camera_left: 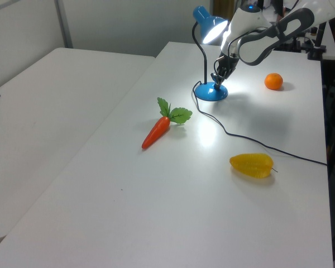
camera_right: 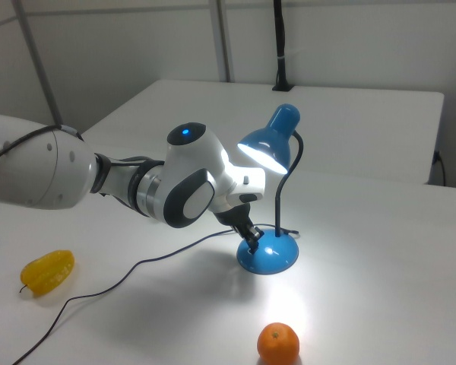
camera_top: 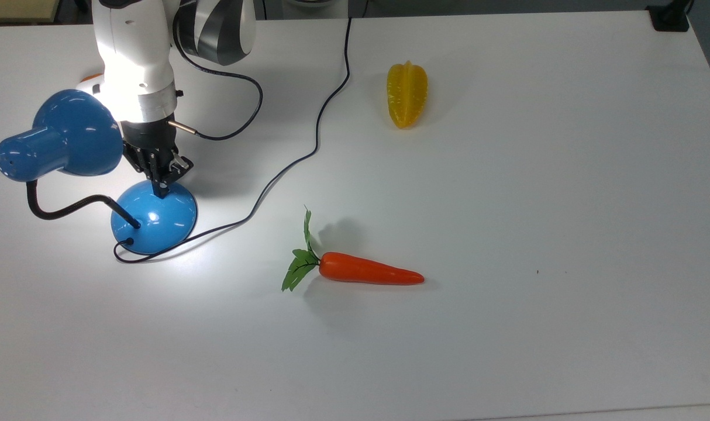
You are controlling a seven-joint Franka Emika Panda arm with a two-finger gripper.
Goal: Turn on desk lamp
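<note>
Top view, clock from table [camera_top: 565,175] centre: desk lamp [camera_top: 153,219] base at 9, shade overhanging toward 10. Gripper [camera_top: 159,188] tip on the base's 12 edge, arm coming down from 11. Cord [camera_top: 317,128] runs from the base up to 12, off the far edge. Carrot [camera_top: 369,270] near centre, toward 6. Starfruit [camera_top: 406,95] at 12. Orange [camera_right: 278,342] beyond the arm at 10; in the right view it sits in front of the base.
</note>
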